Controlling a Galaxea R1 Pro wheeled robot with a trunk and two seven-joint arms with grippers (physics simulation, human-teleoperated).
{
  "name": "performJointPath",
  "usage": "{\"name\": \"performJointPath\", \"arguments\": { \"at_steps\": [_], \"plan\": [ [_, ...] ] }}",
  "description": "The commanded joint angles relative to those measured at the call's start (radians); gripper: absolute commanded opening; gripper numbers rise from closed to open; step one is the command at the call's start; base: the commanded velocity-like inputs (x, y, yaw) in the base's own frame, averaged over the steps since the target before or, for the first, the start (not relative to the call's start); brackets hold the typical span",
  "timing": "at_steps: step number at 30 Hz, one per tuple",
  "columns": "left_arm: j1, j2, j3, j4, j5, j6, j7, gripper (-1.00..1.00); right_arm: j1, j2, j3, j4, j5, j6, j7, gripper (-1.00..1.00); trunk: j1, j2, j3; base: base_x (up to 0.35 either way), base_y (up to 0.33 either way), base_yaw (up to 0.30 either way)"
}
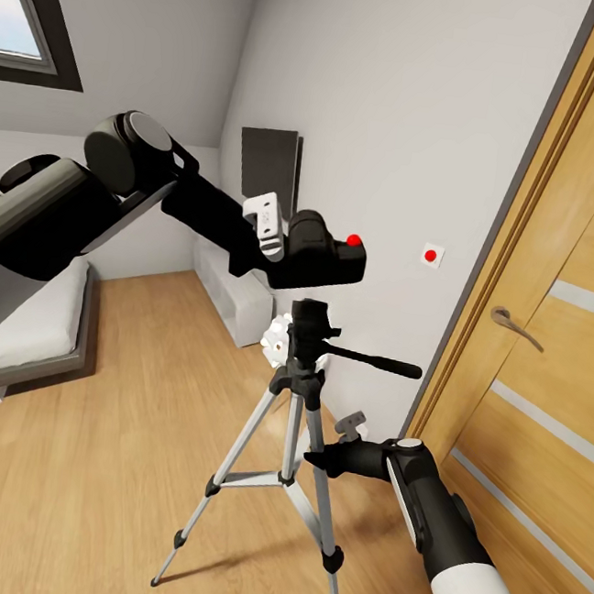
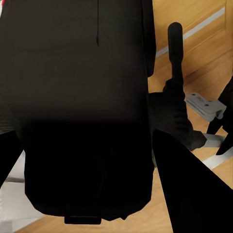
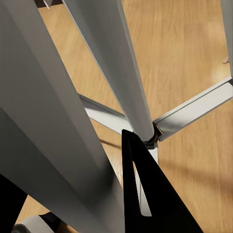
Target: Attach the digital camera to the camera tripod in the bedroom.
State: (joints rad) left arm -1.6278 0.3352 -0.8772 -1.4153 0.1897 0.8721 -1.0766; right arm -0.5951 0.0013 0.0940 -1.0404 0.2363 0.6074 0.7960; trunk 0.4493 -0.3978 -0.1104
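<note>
The small black boxy digital camera (image 1: 325,252) with a red dot hangs just above the silver-legged camera tripod (image 1: 296,398), clenched in the left gripper (image 1: 289,241); the right gripper (image 1: 320,461) sits at a tripod leg, grasp unclear.

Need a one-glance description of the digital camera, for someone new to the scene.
Start at the wooden door; left of it stands the silver-legged camera tripod. Just above its black head, the left claw holds the digital camera: a black box with a red dot, unlike the red-dotted white wall plate.
</note>
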Motion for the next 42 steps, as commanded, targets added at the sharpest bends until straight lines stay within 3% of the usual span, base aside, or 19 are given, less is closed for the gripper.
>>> {"name": "performJointPath", "arguments": {
  "at_steps": [1,31,42],
  "plan": [
    [-0.002,0.001,-0.002,0.000,0.003,0.001,0.000,-1.00,-0.001,0.000,0.000,-0.001,0.017,-0.003,0.006,-1.00,0.001,-0.002,-0.002,0.000,0.000,0.000],
    [-0.001,0.003,-0.005,0.001,0.010,-0.001,-0.008,-1.00,-0.001,0.000,0.000,-0.001,0.017,-0.003,0.006,-1.00,0.001,-0.002,-0.002,0.000,0.000,0.000],
    [-0.001,0.002,-0.036,0.002,0.010,0.001,-0.006,-1.00,-0.001,0.000,0.000,-0.001,0.017,-0.003,0.006,-1.00,0.001,-0.002,-0.002,0.000,0.000,0.000]
  ]
}}
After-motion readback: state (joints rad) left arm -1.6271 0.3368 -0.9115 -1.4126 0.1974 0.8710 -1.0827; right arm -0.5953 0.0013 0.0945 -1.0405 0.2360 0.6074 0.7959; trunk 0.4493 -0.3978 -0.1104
